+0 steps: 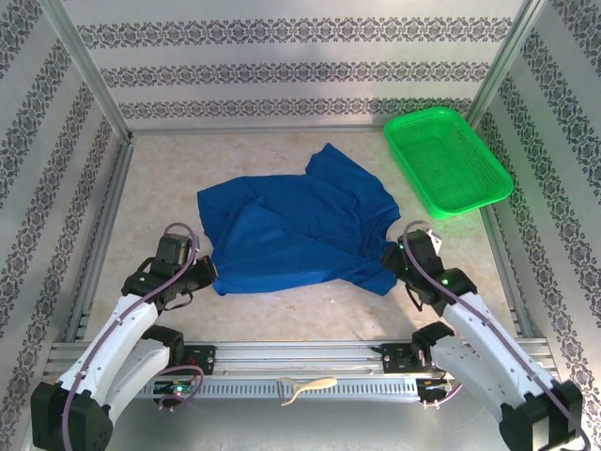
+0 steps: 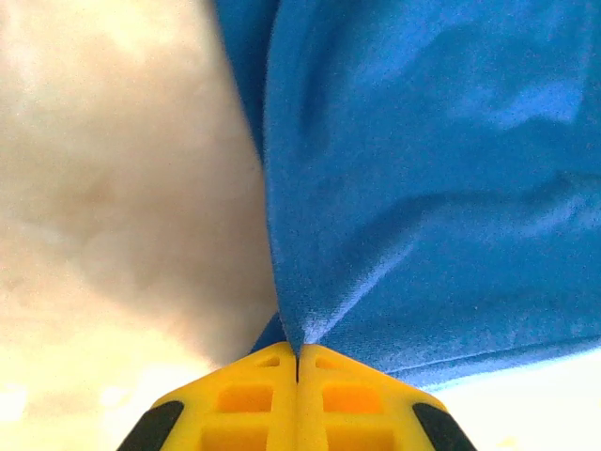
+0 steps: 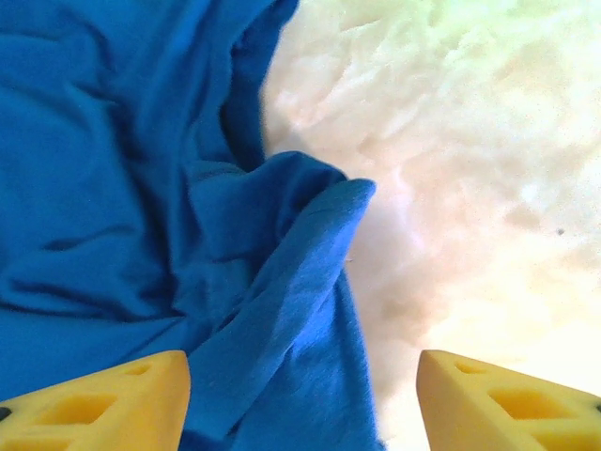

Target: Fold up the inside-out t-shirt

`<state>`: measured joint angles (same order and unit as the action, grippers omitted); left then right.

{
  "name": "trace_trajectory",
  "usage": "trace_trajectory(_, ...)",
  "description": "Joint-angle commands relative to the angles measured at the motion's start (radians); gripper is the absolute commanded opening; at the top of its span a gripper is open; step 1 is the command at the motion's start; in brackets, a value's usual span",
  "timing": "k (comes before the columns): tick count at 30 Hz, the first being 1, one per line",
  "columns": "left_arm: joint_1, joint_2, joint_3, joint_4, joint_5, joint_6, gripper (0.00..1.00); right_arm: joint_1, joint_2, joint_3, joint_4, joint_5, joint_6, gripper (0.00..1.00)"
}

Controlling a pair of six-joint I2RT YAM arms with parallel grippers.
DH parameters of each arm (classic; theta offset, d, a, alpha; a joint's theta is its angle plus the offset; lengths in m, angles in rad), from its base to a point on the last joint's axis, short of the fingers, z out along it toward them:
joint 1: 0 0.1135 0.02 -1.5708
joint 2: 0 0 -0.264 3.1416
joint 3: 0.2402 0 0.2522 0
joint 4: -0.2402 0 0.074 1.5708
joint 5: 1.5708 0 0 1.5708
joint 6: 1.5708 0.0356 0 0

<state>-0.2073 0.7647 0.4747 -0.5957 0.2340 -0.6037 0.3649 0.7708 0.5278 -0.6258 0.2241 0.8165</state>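
The royal-blue t-shirt lies crumpled and partly spread in the middle of the table, with no print showing. My left gripper is at its near left corner, and in the left wrist view the yellow fingers are pressed together with a pinch of the t-shirt caught between the tips. My right gripper is at the near right corner. In the right wrist view it stands open, straddling a rumpled fold of the t-shirt without gripping it.
A green mesh basket sits at the back right, apart from the shirt. Patterned walls and metal rails ring the table. A cream-coloured tool lies on the front rail between the arm bases.
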Motion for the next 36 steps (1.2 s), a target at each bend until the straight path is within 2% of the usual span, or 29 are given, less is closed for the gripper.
trace_trajectory(1,0.011,-0.004,0.004,0.003,-0.022,-0.048,0.0,-0.039,0.061,0.054,0.017,0.056,-0.1,0.7)
trace_trajectory(6,0.011,0.0,0.0,0.012,-0.012,-0.05,0.0,-0.138,0.212,0.095,0.124,-0.076,-0.152,0.74)
trace_trajectory(12,0.01,0.01,0.015,0.013,-0.002,-0.048,0.0,-0.154,0.415,0.138,0.203,-0.184,-0.202,0.76)
trace_trajectory(15,0.01,0.012,0.032,0.008,-0.001,-0.052,0.0,-0.156,0.465,0.146,0.212,-0.212,-0.209,0.71)
trace_trajectory(17,0.012,0.012,0.048,0.008,0.003,-0.058,0.0,-0.156,0.463,0.137,0.223,-0.227,-0.21,0.56)
trace_trajectory(19,0.015,0.017,0.069,0.018,0.011,-0.063,0.0,-0.164,0.443,0.137,0.228,-0.236,-0.209,0.17)
trace_trajectory(20,0.02,0.025,0.085,0.024,0.015,-0.061,0.0,-0.17,0.431,0.146,0.226,-0.237,-0.21,0.01)
trace_trajectory(23,0.082,0.098,0.163,0.088,0.073,-0.05,0.0,-0.186,0.395,0.211,0.227,-0.236,-0.222,0.0)
trace_trajectory(26,0.202,0.279,0.332,0.201,0.209,-0.043,0.0,-0.203,0.41,0.361,0.269,-0.279,-0.265,0.0)
trace_trajectory(28,0.274,0.455,0.527,0.261,0.311,-0.043,0.0,-0.221,0.455,0.498,0.303,-0.324,-0.285,0.0)
trace_trajectory(30,0.319,0.619,0.747,0.277,0.362,-0.036,0.0,-0.234,0.51,0.646,0.329,-0.359,-0.295,0.0)
trace_trajectory(33,0.391,0.851,1.104,0.27,0.45,-0.11,0.0,-0.248,0.588,0.849,0.38,-0.396,-0.295,0.0)
trace_trajectory(36,0.428,0.977,1.385,0.279,0.479,-0.208,0.0,-0.258,0.627,0.997,0.424,-0.435,-0.283,0.0)
